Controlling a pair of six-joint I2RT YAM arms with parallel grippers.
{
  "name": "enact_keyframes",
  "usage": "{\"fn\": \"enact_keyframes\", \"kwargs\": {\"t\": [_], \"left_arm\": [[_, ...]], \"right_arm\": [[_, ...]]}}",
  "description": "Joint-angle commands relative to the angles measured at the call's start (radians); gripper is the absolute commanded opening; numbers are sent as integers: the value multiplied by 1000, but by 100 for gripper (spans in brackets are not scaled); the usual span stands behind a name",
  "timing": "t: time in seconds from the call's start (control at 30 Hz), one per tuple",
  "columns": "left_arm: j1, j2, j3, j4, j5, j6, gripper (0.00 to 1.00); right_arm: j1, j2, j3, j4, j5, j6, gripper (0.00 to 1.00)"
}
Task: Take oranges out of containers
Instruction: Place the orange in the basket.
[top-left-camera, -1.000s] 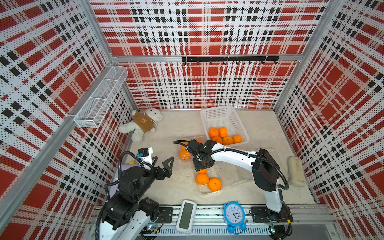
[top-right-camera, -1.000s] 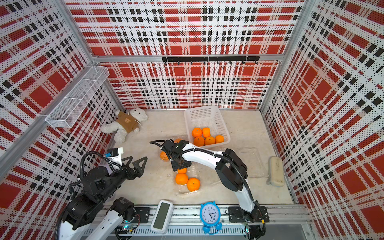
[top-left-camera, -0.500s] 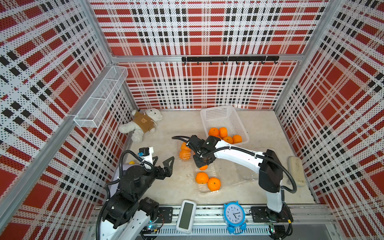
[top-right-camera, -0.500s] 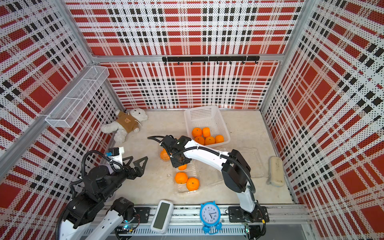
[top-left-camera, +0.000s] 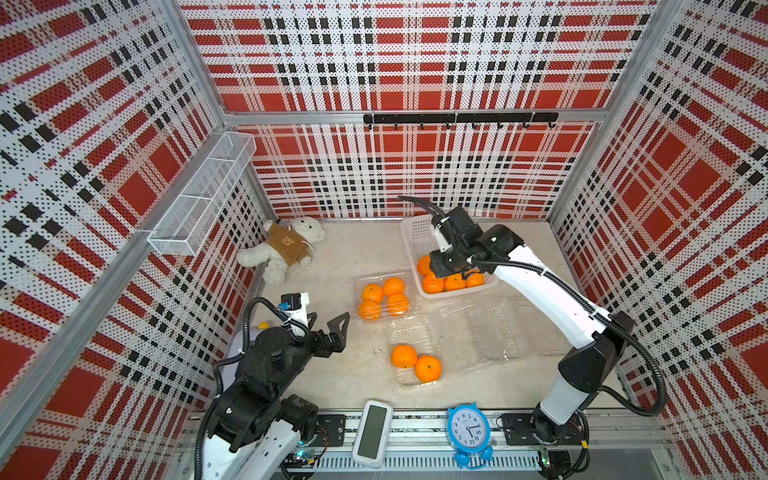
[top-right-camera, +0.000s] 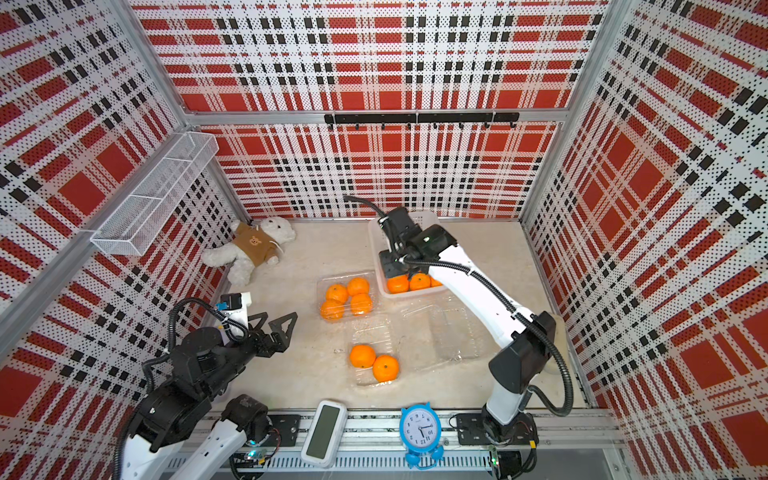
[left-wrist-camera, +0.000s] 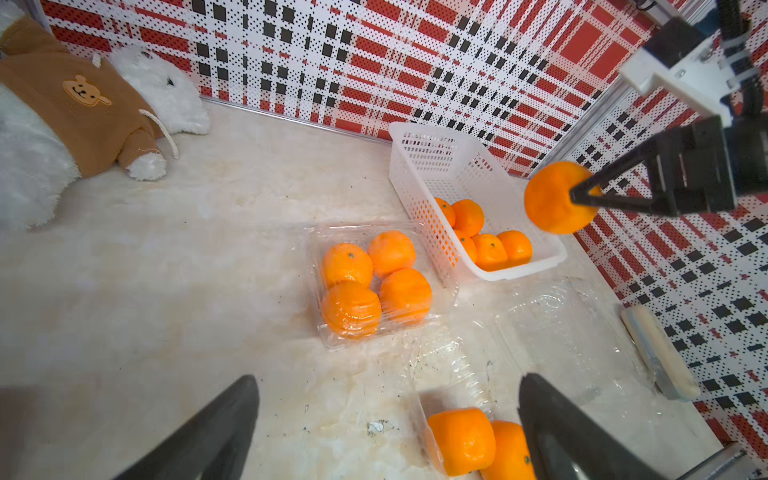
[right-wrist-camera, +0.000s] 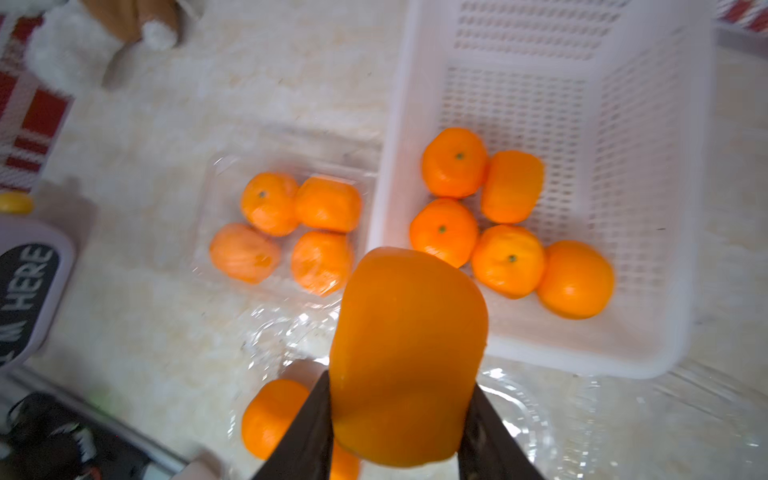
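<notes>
Bare tabletop (top-left-camera: 324, 274) lies wide open between the teddy bear (top-left-camera: 286, 249) far left and the trays, straight ahead of the left gripper (top-right-camera: 281, 318). Mid-table is crowded: the four-orange tray (top-left-camera: 358, 283) sits right against the white basket (top-left-camera: 415, 235) (their walls look to touch), with the two-orange tray (top-left-camera: 409, 330) and empty tray (top-left-camera: 486, 332) just nearer. The right gripper (right-wrist-camera: 399, 419), clamped on an orange (right-wrist-camera: 407, 332), hangs above the basket's near end. Far right of the basket the tabletop is open.

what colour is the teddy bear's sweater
Brown sweater with a small orange bear face on it; clearest in the left wrist view.
</notes>
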Motion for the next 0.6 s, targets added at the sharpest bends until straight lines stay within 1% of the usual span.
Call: {"fn": "enact_keyframes", "kwargs": {"t": [0.0, 0.17, 0.27, 0.43, 0.57], "left_arm": [[9, 8, -6, 0, 4, 2, 99], [8, 16, -6, -1, 0, 2, 99], [8, 25, -6, -3, -1, 2, 99], [7, 47, -3, -6, 1, 4, 99], [9, 54, -5, -3, 3, 4, 99]], "right_arm": [[-94, 62, 64, -5, 40, -179, 40], [-205, 195, 125, 45, -3, -311, 38], [-262, 284, 163, 46, -106, -374, 39], [-326, 387, 201, 82, -148, -374, 37], [-335, 455, 248, 78, -145, -391, 37]]}}
